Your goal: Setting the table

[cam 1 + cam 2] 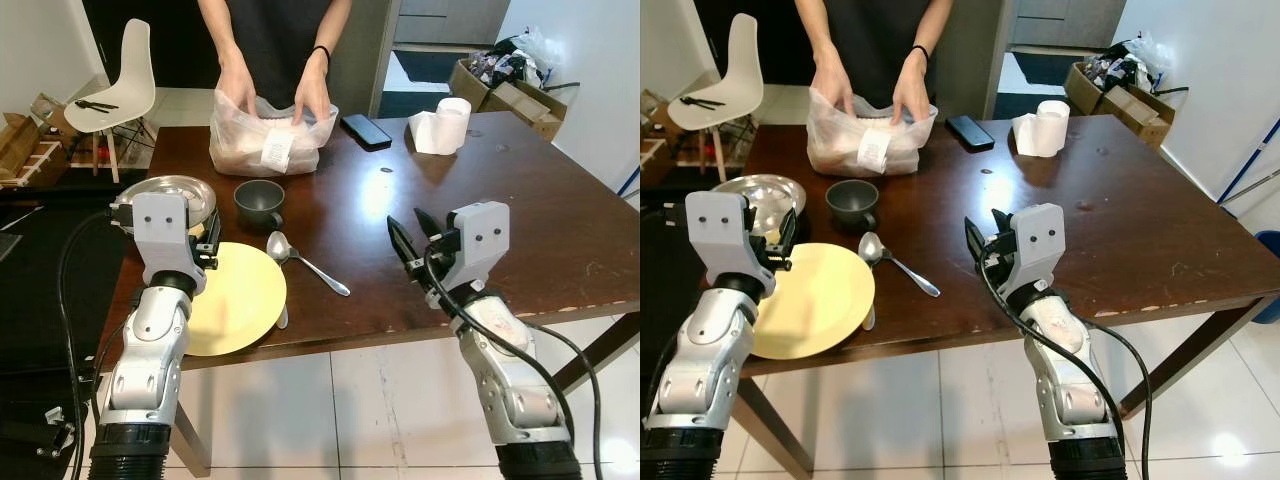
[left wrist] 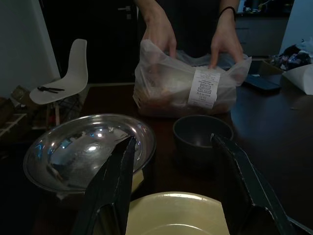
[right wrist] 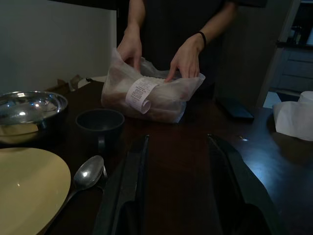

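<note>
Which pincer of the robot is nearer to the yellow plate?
Left. The left pincer hovers open right over the yellow plate at its far edge; the right pincer, also open, is off to the plate's right, beyond the spoon.

A person point(image 1: 275, 30) stands at the far side of the table, both hands on a plastic bag point(image 1: 268, 140) with a receipt point(image 1: 276, 149) stuck to its front. A black phone point(image 1: 366, 130) lies just beside the bag, and a paper roll point(image 1: 441, 125) sits further along. A white chair point(image 1: 118, 78) stands off the table's far corner. Cardboard boxes point(image 1: 508, 95) sit by the far wall.
</note>
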Available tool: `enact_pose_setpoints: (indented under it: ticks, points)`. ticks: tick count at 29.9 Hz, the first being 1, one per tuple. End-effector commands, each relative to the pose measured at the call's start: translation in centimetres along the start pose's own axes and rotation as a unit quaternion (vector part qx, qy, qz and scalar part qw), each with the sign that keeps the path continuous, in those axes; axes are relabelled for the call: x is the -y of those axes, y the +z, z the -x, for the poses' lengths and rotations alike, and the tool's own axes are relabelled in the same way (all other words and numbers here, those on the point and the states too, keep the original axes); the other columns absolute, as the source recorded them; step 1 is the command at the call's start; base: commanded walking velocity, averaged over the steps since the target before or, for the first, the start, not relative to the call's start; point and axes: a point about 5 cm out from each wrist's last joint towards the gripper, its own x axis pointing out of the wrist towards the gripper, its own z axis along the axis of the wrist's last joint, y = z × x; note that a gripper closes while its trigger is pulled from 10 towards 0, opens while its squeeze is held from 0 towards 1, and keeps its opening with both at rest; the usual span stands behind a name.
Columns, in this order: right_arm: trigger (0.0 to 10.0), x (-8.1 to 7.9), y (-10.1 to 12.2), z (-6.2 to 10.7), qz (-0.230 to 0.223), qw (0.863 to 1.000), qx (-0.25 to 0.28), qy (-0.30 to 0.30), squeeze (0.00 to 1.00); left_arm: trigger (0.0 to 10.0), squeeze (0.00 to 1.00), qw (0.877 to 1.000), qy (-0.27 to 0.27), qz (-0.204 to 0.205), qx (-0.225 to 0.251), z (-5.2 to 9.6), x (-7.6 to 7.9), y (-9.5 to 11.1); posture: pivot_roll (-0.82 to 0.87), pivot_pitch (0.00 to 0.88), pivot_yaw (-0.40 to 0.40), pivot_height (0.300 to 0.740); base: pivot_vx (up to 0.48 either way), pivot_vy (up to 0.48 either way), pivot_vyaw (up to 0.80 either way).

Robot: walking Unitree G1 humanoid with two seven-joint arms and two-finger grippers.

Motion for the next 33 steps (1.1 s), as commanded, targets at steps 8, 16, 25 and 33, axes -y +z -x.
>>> enact_pose_setpoints:
  ticks: [8, 16, 25, 33]
  points:
    - [10.0, 0.1, 1.3, -0.4, 0.043, 0.999, 0.023, 0.007, 0.00, 10.0, 0.00, 0.997, -0.001, 0.055, 0.047, -0.2, 0.1, 1.8, -0.08, 0.000, 0.045, 0.740, 0.000, 0.000, 0.00]
    - [10.0, -0.6, 5.1, -1.0, 0.123, 0.985, 0.119, 0.010, 0.00, 10.0, 0.00, 0.989, -0.005, 0.083, 0.123, -0.4, 0.1, 5.1, -0.08, 0.000, 0.044, 0.740, 0.000, 0.000, 0.00]
    - [10.0, -0.6, 5.1, -1.1, 0.139, 0.983, 0.119, 0.013, 0.00, 10.0, 0.00, 0.989, -0.017, 0.081, 0.122, -0.5, 0.5, 5.2, -0.08, 0.000, 0.045, 0.740, 0.000, 0.000, 0.00]
    - [10.0, -0.6, 5.0, -1.2, 0.142, 0.983, 0.117, 0.016, 0.00, 10.0, 0.00, 0.990, -0.021, 0.078, 0.118, -0.7, 0.7, 5.1, -0.09, 0.000, 0.049, 0.740, 0.000, 0.000, 0.00]
